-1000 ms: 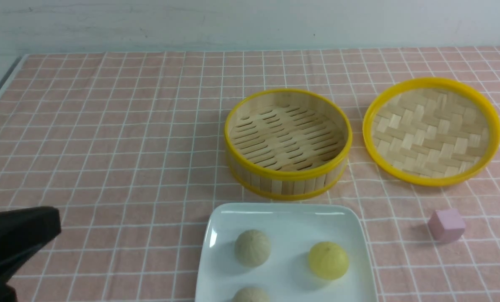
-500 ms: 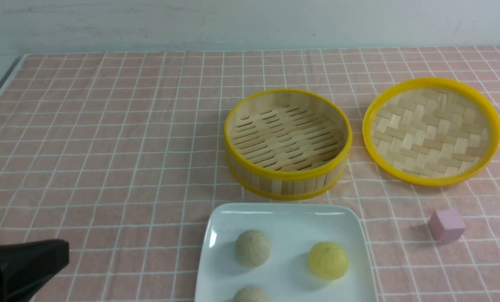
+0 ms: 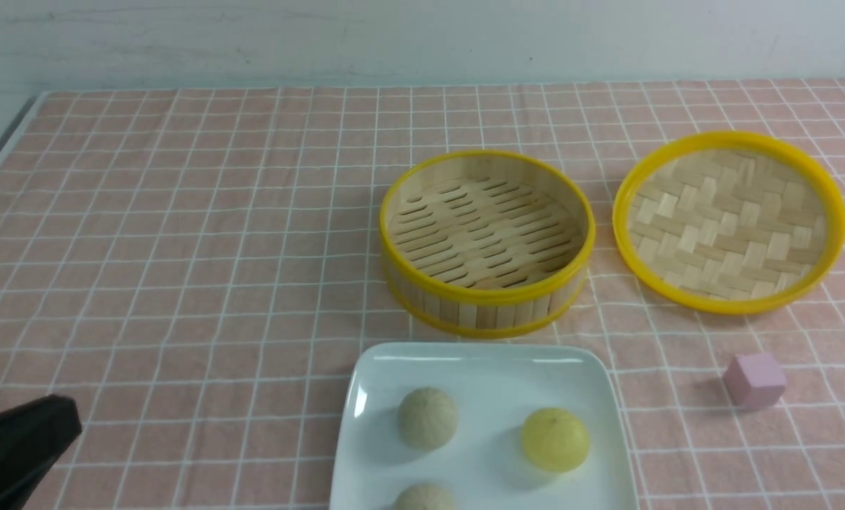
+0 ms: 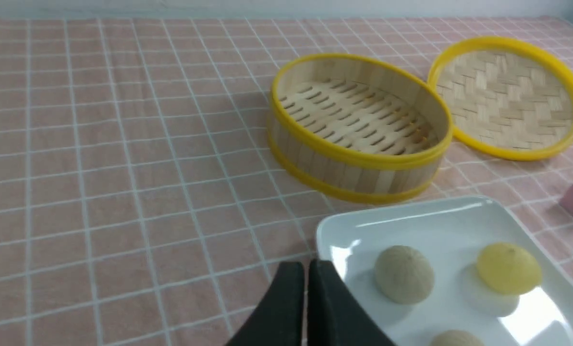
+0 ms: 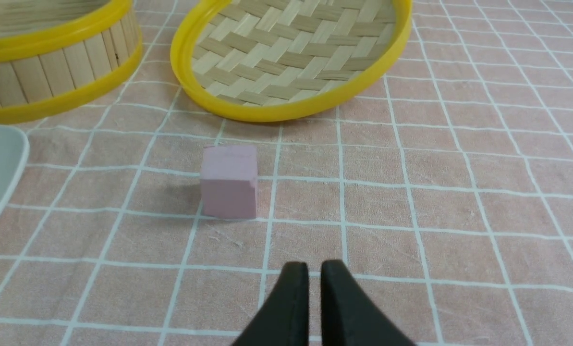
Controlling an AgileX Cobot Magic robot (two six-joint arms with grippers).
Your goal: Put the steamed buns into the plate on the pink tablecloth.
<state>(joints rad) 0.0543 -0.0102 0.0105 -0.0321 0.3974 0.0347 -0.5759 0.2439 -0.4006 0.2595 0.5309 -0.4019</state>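
The scene is lit brightly and evenly, and only soft, short shadows are cast: one lies to the left of the pink cube (image 3: 754, 380) in the front view, and faint ones are seen beside the buns (image 3: 428, 418). White glare is thrown off the glossy plate (image 4: 413, 218), strongest along its rim and near corner in the left wrist view. All three views are fairly sharp, though the dark jaws are slightly softened at the lower edges of the wrist views.

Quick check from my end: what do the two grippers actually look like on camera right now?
Both look alike: matte black, with two smooth fingers tapering to narrow tips. The left gripper and the right gripper show no markings, cables or pads. In the front view only a dark, wedge-shaped piece of the left arm shows at the frame's corner.
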